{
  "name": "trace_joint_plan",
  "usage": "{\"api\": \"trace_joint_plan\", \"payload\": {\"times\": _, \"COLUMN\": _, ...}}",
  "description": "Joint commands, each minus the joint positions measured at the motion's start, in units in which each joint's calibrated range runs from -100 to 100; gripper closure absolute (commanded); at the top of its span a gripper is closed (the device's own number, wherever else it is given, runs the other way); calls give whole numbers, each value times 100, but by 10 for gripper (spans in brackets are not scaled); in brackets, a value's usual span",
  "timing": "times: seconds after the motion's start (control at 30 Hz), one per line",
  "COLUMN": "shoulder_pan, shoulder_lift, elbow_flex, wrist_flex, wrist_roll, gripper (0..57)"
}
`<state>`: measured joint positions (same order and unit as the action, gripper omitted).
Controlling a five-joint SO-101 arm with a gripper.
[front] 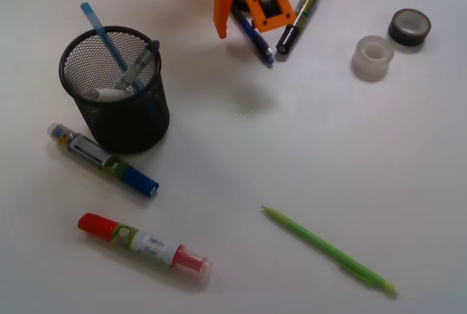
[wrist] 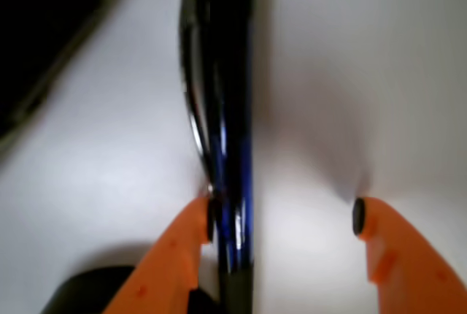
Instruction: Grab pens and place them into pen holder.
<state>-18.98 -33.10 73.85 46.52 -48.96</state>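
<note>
We see an orange pincer at the top of the front view, low over the white counter. Its two tips are apart. In the wrist view the dark blue pen lies between them. It touches the left orange fingertip, and the other tip sits off to the side with bare counter in between. So the pincer is around the pen but not squeezing it.

The black mesh pen holder stands upright at the left, well apart from the pincer. Inside it we see a light blue pen leaning out over the rim, a silver-grey pen leaning the other way, and something pale and see-through low in the cup; we cannot tell for sure what it is.

A lime green pen lies flat on the counter at the lower right, far from the cup.

A fat marker with a black end lies just beside the pincer. A fat marker with a blue end lies just below the cup, close to its base. A fat marker with a red end lies below that.

Two tape rolls sit at the upper right, a clear one and a dark one, near each other.
</note>
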Motion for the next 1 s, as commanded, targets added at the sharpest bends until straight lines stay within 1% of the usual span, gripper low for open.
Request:
{"api": "trace_joint_plan", "payload": {"times": 0.0, "shoulder_pan": -132, "shoulder_lift": -43, "elbow_flex": 115, "wrist_flex": -112, "wrist_roll": 15, "gripper": 352}}
{"api": "trace_joint_plan", "payload": {"times": 0.17, "shoulder_pan": -394, "shoulder_lift": -43, "elbow_flex": 96, "wrist_flex": -155, "wrist_roll": -15, "gripper": 352}}
{"api": "trace_joint_plan", "payload": {"times": 0.33, "shoulder_pan": -282, "shoulder_lift": 50, "elbow_flex": 368, "wrist_flex": -269, "wrist_roll": -39, "gripper": 360}}
{"api": "trace_joint_plan", "payload": {"times": 0.4, "shoulder_pan": -184, "shoulder_lift": 186, "elbow_flex": 640, "wrist_flex": -645, "wrist_roll": -29, "gripper": 407}}
{"api": "trace_joint_plan", "payload": {"times": 0.53, "shoulder_pan": -139, "shoulder_lift": 390, "elbow_flex": 1192, "wrist_flex": -1564, "wrist_roll": -24, "gripper": 571}}
{"api": "trace_joint_plan", "payload": {"times": 0.63, "shoulder_pan": -132, "shoulder_lift": 484, "elbow_flex": 1301, "wrist_flex": -1835, "wrist_roll": -24, "gripper": 571}}
{"api": "trace_joint_plan", "payload": {"times": 0.77, "shoulder_pan": -87, "shoulder_lift": 373, "elbow_flex": 830, "wrist_flex": -1643, "wrist_roll": 127, "gripper": 571}}
{"api": "trace_joint_plan", "payload": {"times": 0.83, "shoulder_pan": 18, "shoulder_lift": 203, "elbow_flex": 205, "wrist_flex": -1083, "wrist_roll": 332, "gripper": 571}}
{"api": "trace_joint_plan", "payload": {"times": 0.97, "shoulder_pan": 234, "shoulder_lift": -179, "elbow_flex": -1824, "wrist_flex": 921, "wrist_roll": 684, "gripper": 571}}
